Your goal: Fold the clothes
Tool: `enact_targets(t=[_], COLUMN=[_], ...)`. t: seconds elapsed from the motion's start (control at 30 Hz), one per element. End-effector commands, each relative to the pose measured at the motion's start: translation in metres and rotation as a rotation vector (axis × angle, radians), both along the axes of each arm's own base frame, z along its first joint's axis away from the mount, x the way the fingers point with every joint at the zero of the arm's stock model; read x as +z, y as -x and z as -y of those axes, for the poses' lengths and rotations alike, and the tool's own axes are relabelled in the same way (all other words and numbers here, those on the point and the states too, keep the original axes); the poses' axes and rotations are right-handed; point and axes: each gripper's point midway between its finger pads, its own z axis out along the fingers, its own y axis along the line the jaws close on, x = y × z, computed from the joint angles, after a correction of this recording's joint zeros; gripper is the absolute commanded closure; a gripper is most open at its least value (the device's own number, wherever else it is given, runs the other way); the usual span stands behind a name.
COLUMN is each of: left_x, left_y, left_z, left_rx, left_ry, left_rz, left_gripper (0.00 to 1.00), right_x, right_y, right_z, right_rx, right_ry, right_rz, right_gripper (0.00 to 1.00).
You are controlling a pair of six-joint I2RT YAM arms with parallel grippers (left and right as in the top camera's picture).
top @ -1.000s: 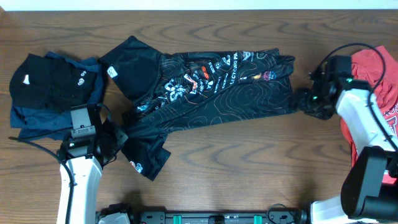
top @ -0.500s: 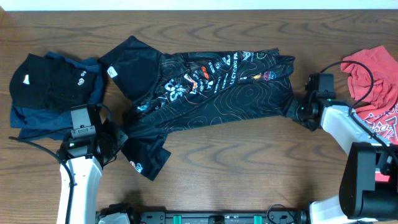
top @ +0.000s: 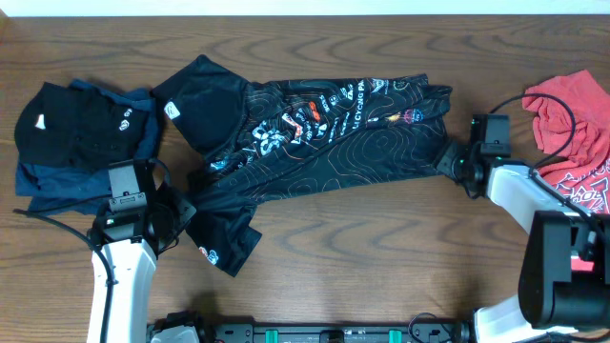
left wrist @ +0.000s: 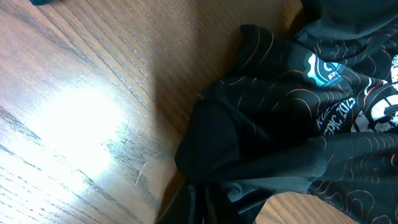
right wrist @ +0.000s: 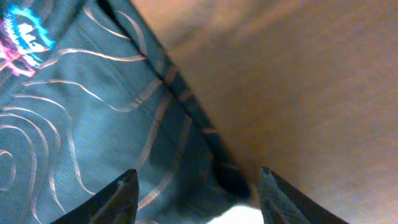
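The black jersey (top: 324, 133) with orange contour lines and logos lies spread across the middle of the table. My left gripper (top: 181, 214) is shut on its lower left part; the left wrist view shows bunched black cloth (left wrist: 261, 155) between the fingers (left wrist: 205, 208). My right gripper (top: 456, 164) is open at the jersey's right edge. In the right wrist view its fingers (right wrist: 196, 186) straddle the jersey's hem (right wrist: 124, 112). The red T-shirt (top: 572, 124) lies crumpled at the right edge.
A pile of folded black and dark blue clothes (top: 81, 133) sits at the left. Bare wooden table (top: 381, 248) lies in front of the jersey. Cables run beside both arms.
My right gripper has moved down at the jersey's right edge. More of the red T-shirt now shows. The left arm has not moved.
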Motion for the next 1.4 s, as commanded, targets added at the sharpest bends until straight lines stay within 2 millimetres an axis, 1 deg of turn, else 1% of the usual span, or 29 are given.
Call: enact_targets(t=[0.0, 0.07, 0.17, 0.23, 0.27, 0.4, 0.5, 0.57, 0.67, 0.77, 0.83, 0.93, 1.03, 1.07, 1.2, 1.3, 1.37], left_x=[0.002, 0.002, 0.001, 0.002, 0.002, 0.002, 0.003, 0.008, 0.022, 0.042, 0.060, 0.093, 0.134, 0.152, 0.216, 0.260, 0.285], left_y=[0.000, 0.000, 0.000, 0.000, 0.000, 0.000, -0.004, -0.012, -0.022, -0.029, -0.032, -0.038, -0.046, -0.050, -0.063, -0.067, -0.067], left_z=[-0.004, -0.004, -0.004, -0.004, -0.004, -0.004, -0.002, 0.006, 0.020, 0.040, 0.047, 0.051, 0.049, 0.049, 0.046, 0.045, 0.045], left_rx=[-0.002, -0.002, -0.002, -0.002, -0.002, -0.002, -0.012, -0.084, -0.167, -0.298, -0.350, -0.421, -0.449, -0.453, -0.467, -0.475, -0.480], left_ry=[-0.021, -0.021, -0.020, -0.021, -0.021, -0.021, -0.015, 0.012, 0.067, 0.130, 0.149, 0.138, 0.099, 0.083, 0.014, -0.038, -0.066], left_rz=[0.004, 0.004, 0.003, 0.004, 0.004, 0.005, 0.021, 0.065, 0.122, 0.188, 0.215, 0.267, 0.333, 0.366, 0.515, 0.624, 0.684], left_gripper=[0.94, 0.94, 0.94, 0.94, 0.94, 0.94, 0.94, 0.94, 0.94, 0.94, 0.94, 0.94, 0.94, 0.94, 0.94, 0.94, 0.94], right_x=[-0.035, -0.037, -0.037, -0.037, -0.037, -0.031, -0.013, 0.003, 0.039, 0.081, 0.111, 0.159, 0.211, 0.229, 0.291, 0.329, 0.348], right_y=[0.021, 0.022, 0.022, 0.022, 0.022, 0.021, 0.014, 0.011, 0.010, 0.008, 0.009, 0.010, 0.012, 0.012, 0.015, 0.018, 0.019], right_z=[-0.014, -0.016, -0.016, -0.016, -0.016, -0.015, -0.011, -0.004, 0.015, 0.028, 0.038, 0.049, 0.058, 0.061, 0.071, 0.074, 0.074], right_rx=[-0.002, 0.000, 0.001, 0.001, 0.001, 0.012, 0.028, 0.020, -0.028, -0.010, -0.016, -0.003, 0.017, 0.016, -0.017, -0.013, -0.001], right_ry=[-0.028, -0.029, -0.029, -0.029, -0.029, -0.027, -0.013, 0.001, 0.048, 0.092, 0.120, 0.155, 0.202, 0.218, 0.259, 0.293, 0.321], right_rz=[-0.114, -0.121, -0.120, -0.120, -0.120, -0.108, -0.071, -0.054, -0.043, -0.011, 0.014, 0.070, 0.148, 0.182, 0.318, 0.400, 0.442], right_gripper=[0.44, 0.57, 0.85, 0.97, 0.99, 0.99, 0.99, 0.99, 0.99, 0.99, 0.99, 0.99, 0.99, 0.99, 0.99, 0.99, 0.99])
